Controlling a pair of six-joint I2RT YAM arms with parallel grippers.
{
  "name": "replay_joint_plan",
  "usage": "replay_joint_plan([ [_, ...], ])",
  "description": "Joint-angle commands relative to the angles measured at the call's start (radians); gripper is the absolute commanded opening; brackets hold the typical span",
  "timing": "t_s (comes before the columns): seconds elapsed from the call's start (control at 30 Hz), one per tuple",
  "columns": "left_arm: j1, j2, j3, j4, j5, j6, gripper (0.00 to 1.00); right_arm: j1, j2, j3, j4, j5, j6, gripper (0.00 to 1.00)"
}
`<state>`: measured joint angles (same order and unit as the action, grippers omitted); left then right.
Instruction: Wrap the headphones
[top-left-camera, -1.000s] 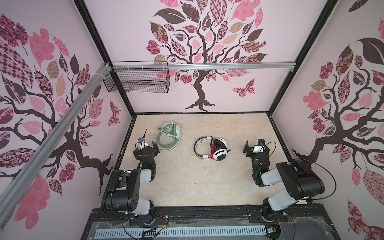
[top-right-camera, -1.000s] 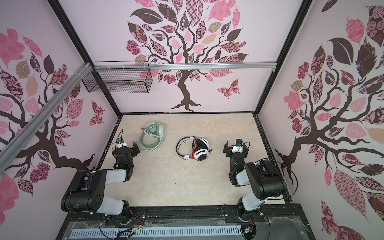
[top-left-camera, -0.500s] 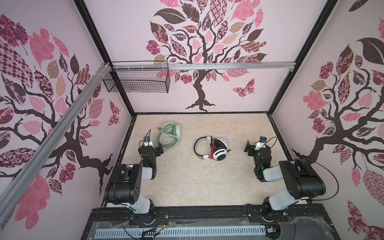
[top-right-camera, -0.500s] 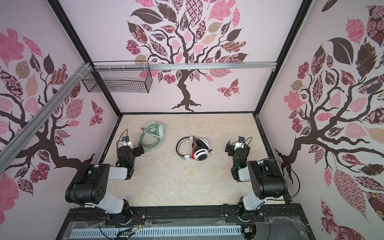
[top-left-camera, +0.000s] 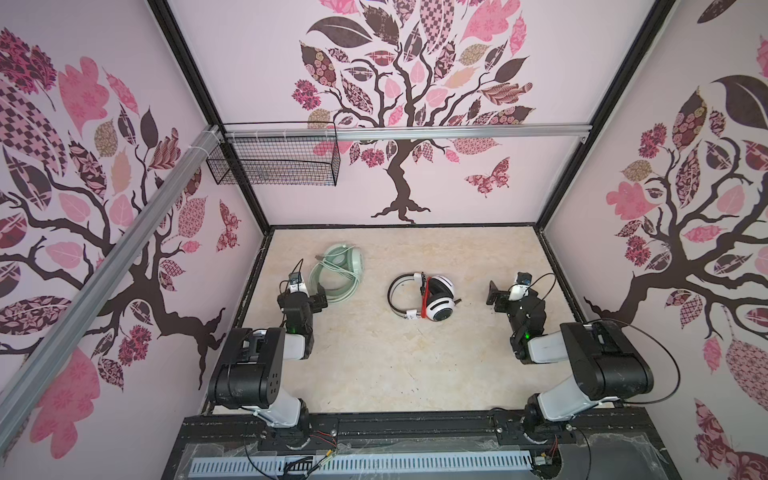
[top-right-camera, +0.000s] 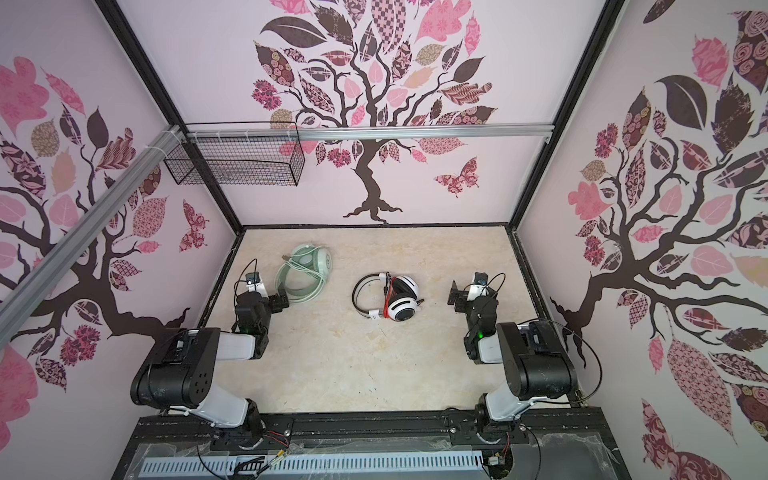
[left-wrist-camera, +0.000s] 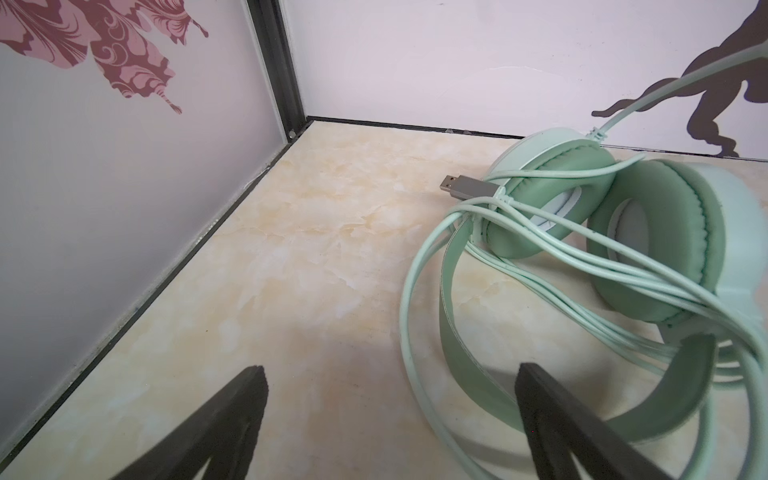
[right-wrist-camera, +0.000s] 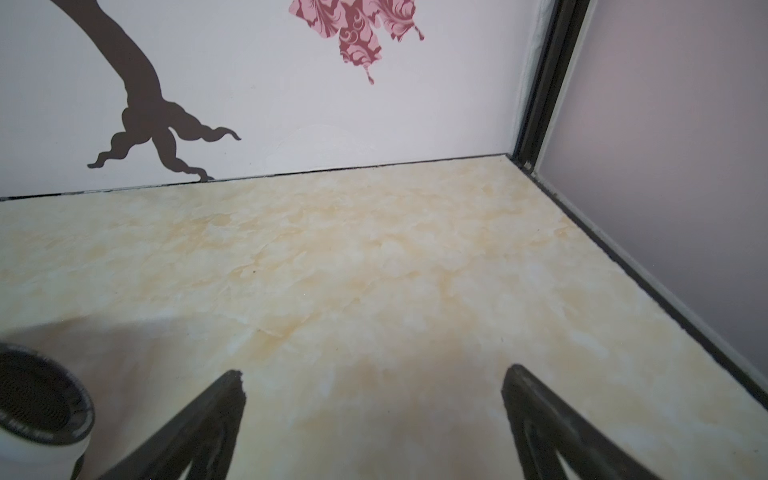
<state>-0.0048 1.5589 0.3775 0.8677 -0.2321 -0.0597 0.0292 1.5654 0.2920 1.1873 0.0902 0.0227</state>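
Since the earlier frames, both arms are shifting only slightly, the left one closing in on the mint-green pair. Neither pair of headphones is changing position.

The left end effector (top-left-camera: 301, 296) (left-wrist-camera: 390, 369) is standing fully spread and is gripping nothing. In the left wrist view, one of its black fingers (left-wrist-camera: 552, 415) is overlapping the headband and cable loop of the mint-green over-ear headphones (top-left-camera: 338, 270) (top-right-camera: 305, 270) (left-wrist-camera: 648, 241). Whether it is touching them cannot be told. In both top views this end effector is sitting just beside the pair.

The mint-green headphones are lying on the beige marble-patterned tabletop (top-left-camera: 374, 353), near the left back corner. Their pale green cable (left-wrist-camera: 540, 232) is looping loosely over the ear cups and headband. Its grey USB plug (left-wrist-camera: 467, 188) is pointing out beside one ear cup.

The white-and-black over-ear headphones (top-left-camera: 438, 297) (top-right-camera: 403, 297) are lying near the middle of the tabletop, between the two arms. An orange-red cable (top-left-camera: 424, 297) is running across them beside the ear cups.

The right end effector (top-left-camera: 515, 293) (right-wrist-camera: 374, 370) is also standing fully spread and empty. It is hovering over bare tabletop, apart from the white-and-black pair. One ear cup (right-wrist-camera: 41, 411) is showing at the edge of the right wrist view.
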Motion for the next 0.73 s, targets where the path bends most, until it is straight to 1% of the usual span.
replay_joint_plan([
  [0.0,-0.001,-0.003,0.001,0.005,0.007,0.004,0.97,0.004,-0.002,0.000,-0.039,-0.020,0.012,0.99],
  [0.5,-0.001,-0.001,0.001,0.005,0.007,0.004,0.97,0.003,0.007,0.016,-0.061,-0.023,0.015,1.00],
  [0.7,-0.001,-0.002,0.001,0.005,0.007,0.004,0.97,0.002,-0.005,-0.001,-0.040,-0.022,0.011,1.00],
])
